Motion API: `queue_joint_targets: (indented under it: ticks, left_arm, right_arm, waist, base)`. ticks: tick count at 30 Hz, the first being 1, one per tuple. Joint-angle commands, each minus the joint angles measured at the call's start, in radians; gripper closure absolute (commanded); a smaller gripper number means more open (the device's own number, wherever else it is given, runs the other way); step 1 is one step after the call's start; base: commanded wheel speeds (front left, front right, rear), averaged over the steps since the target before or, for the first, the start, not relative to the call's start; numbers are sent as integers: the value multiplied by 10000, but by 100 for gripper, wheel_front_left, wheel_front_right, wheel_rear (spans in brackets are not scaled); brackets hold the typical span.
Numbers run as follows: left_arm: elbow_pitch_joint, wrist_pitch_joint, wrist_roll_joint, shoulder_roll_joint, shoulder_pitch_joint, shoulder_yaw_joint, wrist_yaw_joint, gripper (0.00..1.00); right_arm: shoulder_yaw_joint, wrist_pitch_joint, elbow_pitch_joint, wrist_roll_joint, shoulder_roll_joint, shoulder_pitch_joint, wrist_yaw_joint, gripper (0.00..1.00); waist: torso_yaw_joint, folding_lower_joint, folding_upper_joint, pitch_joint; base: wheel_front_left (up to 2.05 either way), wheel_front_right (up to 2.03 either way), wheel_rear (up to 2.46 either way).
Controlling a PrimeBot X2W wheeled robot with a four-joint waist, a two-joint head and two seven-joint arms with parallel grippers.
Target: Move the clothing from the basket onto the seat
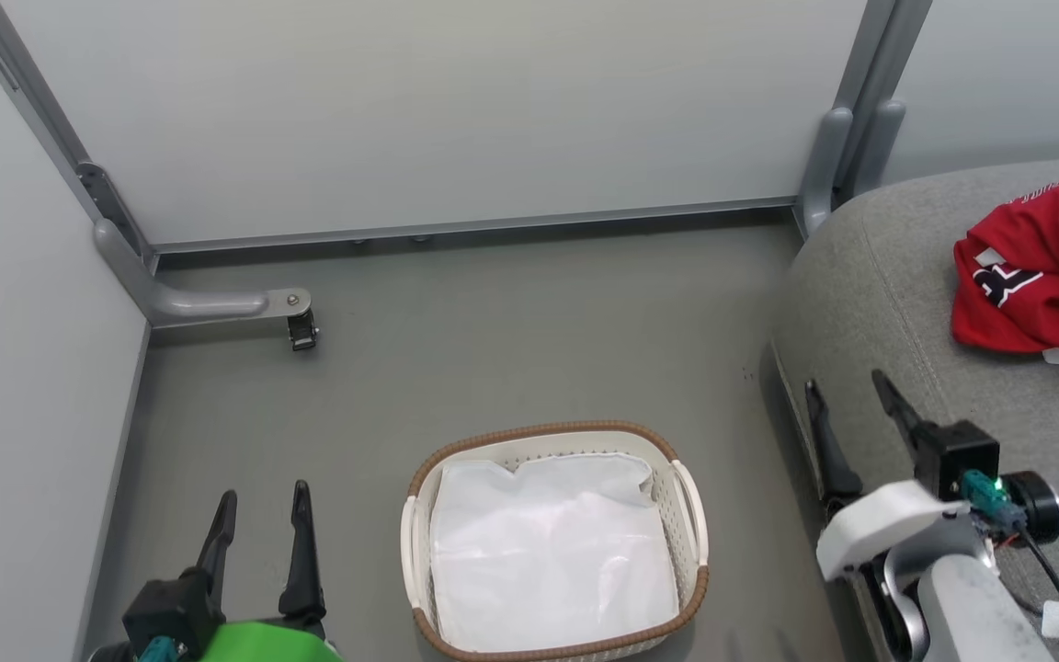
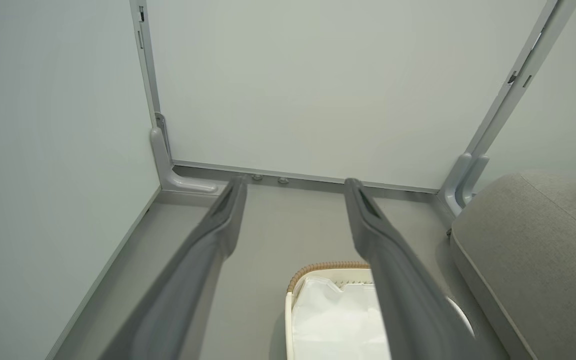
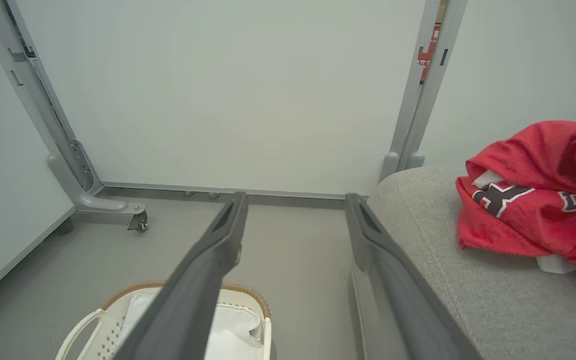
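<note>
Now both hands are empty, fingers parted. The right gripper [image 1: 845,383] is poised at the edge of the seat [image 1: 879,303], and the left gripper [image 1: 264,492] is high over the floor, with the basket [image 1: 539,430] at its three o'clock. In the head view the basket lies at about eight o'clock from the right gripper and holds a white liner sheet [image 1: 552,552] with no red cloth on it. The clothing [image 1: 1035,276] lies at about one o'clock from the right gripper, well apart from it. It is a crumpled red heap resting on the grey seat, with lettering uppermost, and whether it is one jersey or two cannot be told. Judged from its folds, the fabric is light, limp and probably slick. It will drape and trail rather than keep its shape, and a shallow pinch may slip off or lift a single layer. The best hold, if one is needed, is a raised ridge of bunched fabric near the heap's near edge, taken deep between the fingers. The transfer appears complete.
</note>
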Motion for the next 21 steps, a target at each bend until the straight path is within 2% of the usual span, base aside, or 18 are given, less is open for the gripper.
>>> queue_joint_targets:
  ticks: [1,6,21]
  left_arm:
    - [22,8,118,-76,270,120,-85,0]
    - [112,7,150,-194,718,503,-173,0]
    - [326,7,384,-429,816,937,-423,0]
  right_arm:
    - [185,-16,-135,382,-17,315,-14,0]
    - [592,-17,-407,897,-26,837,-14,0]
    - [798,-17,-645,888,-22,1191,-14,0]
  waist:
    - [71,1,0,-133]
    - [17,1,0,-235]
    - [-125,1,0,-354]
  base:
    - [0,0,0]
    - [0,0,0]
    - [0,0,0]
